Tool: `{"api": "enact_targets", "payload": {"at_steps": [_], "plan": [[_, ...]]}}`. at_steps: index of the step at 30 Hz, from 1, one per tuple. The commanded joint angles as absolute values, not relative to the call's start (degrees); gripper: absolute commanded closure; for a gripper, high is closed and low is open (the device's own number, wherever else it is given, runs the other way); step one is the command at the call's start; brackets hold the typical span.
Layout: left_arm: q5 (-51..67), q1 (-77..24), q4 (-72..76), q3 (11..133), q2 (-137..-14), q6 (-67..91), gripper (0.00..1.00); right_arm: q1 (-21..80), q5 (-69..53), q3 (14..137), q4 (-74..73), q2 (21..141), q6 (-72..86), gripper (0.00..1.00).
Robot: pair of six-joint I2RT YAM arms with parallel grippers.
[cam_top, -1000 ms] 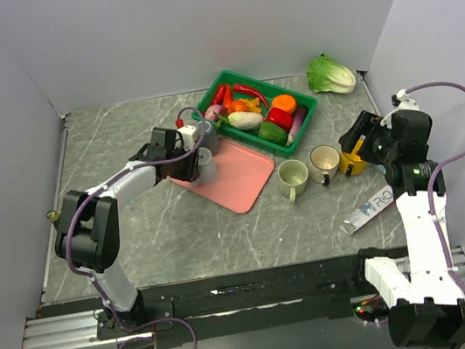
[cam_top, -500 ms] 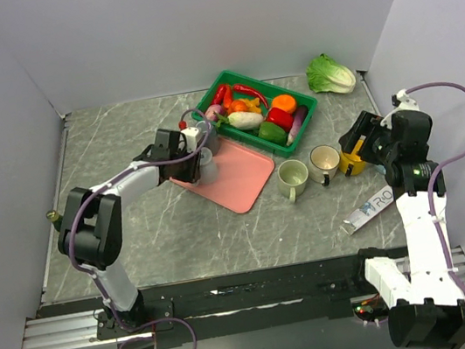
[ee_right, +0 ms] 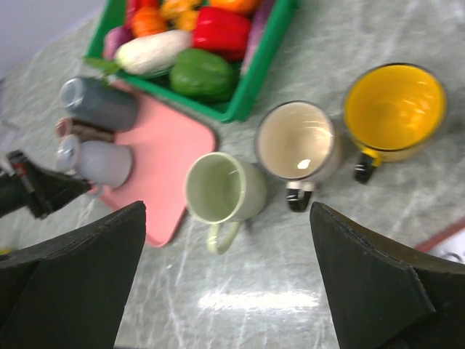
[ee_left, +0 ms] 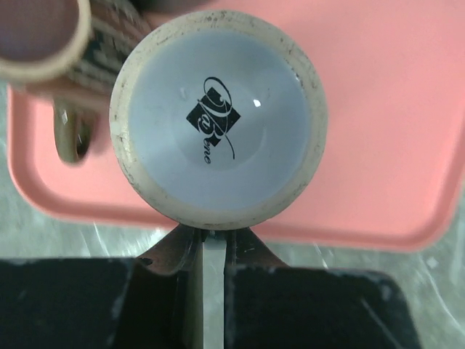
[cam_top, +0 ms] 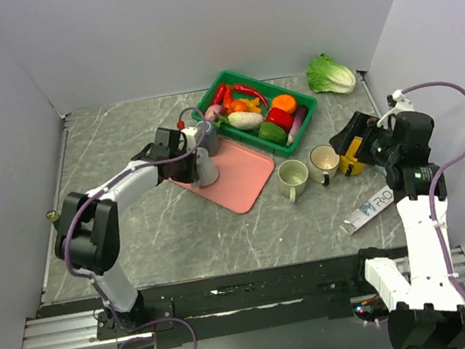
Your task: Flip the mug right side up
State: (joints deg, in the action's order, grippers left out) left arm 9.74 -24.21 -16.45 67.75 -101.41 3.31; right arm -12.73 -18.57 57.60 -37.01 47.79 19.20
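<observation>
A pale grey mug (cam_top: 204, 169) stands upside down on the pink tray (cam_top: 246, 177). In the left wrist view its base (ee_left: 218, 120) with a black logo faces the camera. My left gripper (ee_left: 205, 236) sits at the mug's near side, its fingers (ee_left: 163, 254) shut on a thin pale strip that looks like the mug's handle. In the top view the left gripper (cam_top: 186, 162) presses against the mug's left side. My right gripper (ee_right: 227, 207) hangs wide open above the table at the right, holding nothing, and shows in the top view as well (cam_top: 353, 142).
A grey mug (cam_top: 207, 134) and a brown one (ee_left: 43, 36) lie on the tray beside the pale mug. Upright green (ee_right: 218, 189), beige (ee_right: 296, 139) and yellow (ee_right: 394, 107) mugs stand right of the tray. A green bin (cam_top: 310, 115) of vegetables, a cabbage (cam_top: 330, 75) and a packet (cam_top: 370, 206) are nearby.
The left gripper has closed at the mug's side. The right gripper has opened wider and shifted slightly left.
</observation>
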Motion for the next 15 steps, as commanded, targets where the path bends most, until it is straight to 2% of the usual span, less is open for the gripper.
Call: {"api": "enact_targets", "payload": {"at_steps": [1,6,9,15], "plan": [[16.85,-25.31,-18.98,69.70,-91.59,7.64,0.99,-12.57,-28.81,57.92,-33.76,46.41,19.16,0.00],[26.17,-26.98,-18.81,69.96,-83.33,11.41,0.99,-12.04,-45.74,55.11,-22.72,44.30,24.06,0.00],[32.60,-27.68,-15.04,70.31,-78.67,16.06,0.99,-9.41,-50.96,52.83,-13.14,43.33,29.69,0.00],[34.73,-28.82,-0.46,71.89,-72.34,30.98,0.99,3.94,-49.14,52.38,-2.21,42.10,34.98,0.00]]}}
